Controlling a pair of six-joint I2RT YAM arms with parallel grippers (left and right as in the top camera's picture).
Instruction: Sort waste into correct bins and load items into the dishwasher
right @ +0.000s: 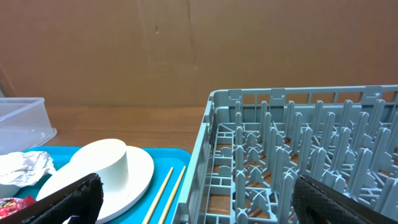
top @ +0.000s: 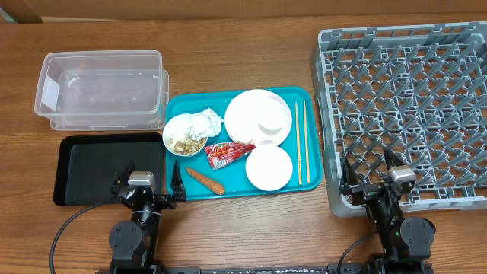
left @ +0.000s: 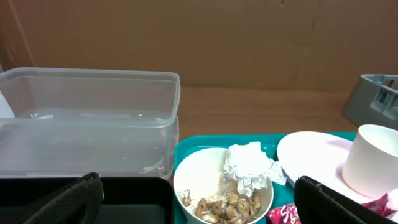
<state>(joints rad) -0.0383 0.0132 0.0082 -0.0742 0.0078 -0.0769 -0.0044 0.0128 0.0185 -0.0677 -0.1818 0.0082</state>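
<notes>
**Overhead view: left claw [top: 151, 176] and right claw [top: 369, 173] spread wide, both empty**

The waste and dishes all sit on the teal tray [top: 236, 181] in the middle of the table [top: 251, 228]. A white bowl [top: 172, 131] at the tray's left edge holds beige food scraps [top: 186, 144]. A crumpled tissue [top: 207, 120] rests against the bowl's far right rim. The red wrapper [top: 228, 154] lies just right of the bowl, and the carrot piece [top: 205, 180] lies near the tray's front edge. The large white plate [top: 247, 110] carries a small white cup [top: 268, 129], with a smaller dish [top: 268, 167] just in front of it. The chopsticks [top: 302, 144] lie side by side along the tray's right edge.

To the left stand the clear tub [top: 103, 55] and, nearer the robot, the black tray [top: 87, 171]. The grey dish rack [top: 411, 99] is on the right, with no dishes in it.

The left claw hovers over the right end of the black tray, one finger near the teal tray's left edge. The right claw hovers over the rack's near left corner. In each wrist view the fingers show only at the two bottom corners, far apart, gripping nothing.
</notes>
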